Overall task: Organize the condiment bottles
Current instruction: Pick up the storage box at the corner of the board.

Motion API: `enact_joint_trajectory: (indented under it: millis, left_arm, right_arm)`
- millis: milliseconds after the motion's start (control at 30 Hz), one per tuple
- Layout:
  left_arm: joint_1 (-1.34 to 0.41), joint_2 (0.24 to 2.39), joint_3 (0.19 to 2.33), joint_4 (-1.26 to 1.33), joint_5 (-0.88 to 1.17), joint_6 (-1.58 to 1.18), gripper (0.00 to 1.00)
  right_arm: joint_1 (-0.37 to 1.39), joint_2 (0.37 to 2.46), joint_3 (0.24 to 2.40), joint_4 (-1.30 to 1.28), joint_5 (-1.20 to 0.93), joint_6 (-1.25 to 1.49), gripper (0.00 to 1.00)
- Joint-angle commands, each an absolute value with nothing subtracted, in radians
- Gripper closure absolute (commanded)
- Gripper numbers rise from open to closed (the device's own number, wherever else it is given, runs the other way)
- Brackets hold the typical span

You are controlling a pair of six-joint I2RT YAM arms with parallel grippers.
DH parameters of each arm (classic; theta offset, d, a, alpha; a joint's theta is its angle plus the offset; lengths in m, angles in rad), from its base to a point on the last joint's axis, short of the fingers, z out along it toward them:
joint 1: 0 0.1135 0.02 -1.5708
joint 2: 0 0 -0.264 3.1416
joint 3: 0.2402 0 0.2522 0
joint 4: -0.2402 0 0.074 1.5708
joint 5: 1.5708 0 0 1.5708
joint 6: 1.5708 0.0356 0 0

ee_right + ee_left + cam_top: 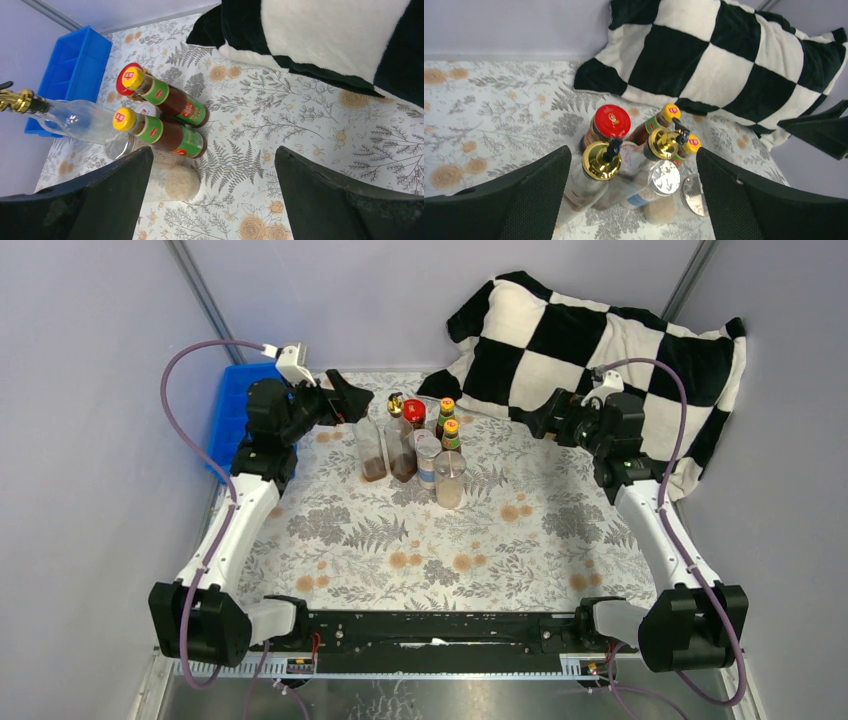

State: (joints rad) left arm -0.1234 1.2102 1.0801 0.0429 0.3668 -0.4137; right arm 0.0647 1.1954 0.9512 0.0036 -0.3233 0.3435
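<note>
Starting with the overhead view, eight small condiment bottles are seen standing upright in one tight cluster on the floral-printed tablecloth. They are set towards the far middle, near the black-and-white checked pillow. No bottle is seen in the blue divided plastic tray at the far left, though part of it is hidden by the arm. The left gripper is poised just beside the cluster and the right gripper is placed well apart on the other side.

From the left wrist, the left gripper is shown spread wide above the cluster, with nothing grasped. Below it are found two tall clear gold-spouted bottles, a red-lidded jar, two dark yellow-capped sauce bottles and silver-lidded clear shakers.

From the right wrist, the right gripper is likewise seen released and empty. The sauce bottles are framed side by side, with a shaker just beside them.

Like kinds are already paired, so the gathering may be judged done. If the tray is the intended place, every bottle is left to be moved.
</note>
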Motion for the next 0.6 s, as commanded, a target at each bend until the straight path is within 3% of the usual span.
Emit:
enact_joint_trajectory:
  millis: [0, 433, 567]
  left_arm:
    - [-0.121, 1.177, 1.145, -0.05, 0.424, -0.402, 0.01]
    - [-0.111, 1.056, 1.273, -0.254, 0.081, -0.393, 0.01]
    - [-0.09, 1.123, 1.338, -0.381, -0.136, -0.414, 0.01]
  right_arm:
    - [0.065, 1.189, 1.032, -0.04, -0.387, 0.322, 0.0]
    - [0.067, 1.183, 1.109, -0.084, -0.554, 0.364, 0.0]
    - [0.104, 1.232, 1.18, -0.138, -0.585, 0.372, 0.0]
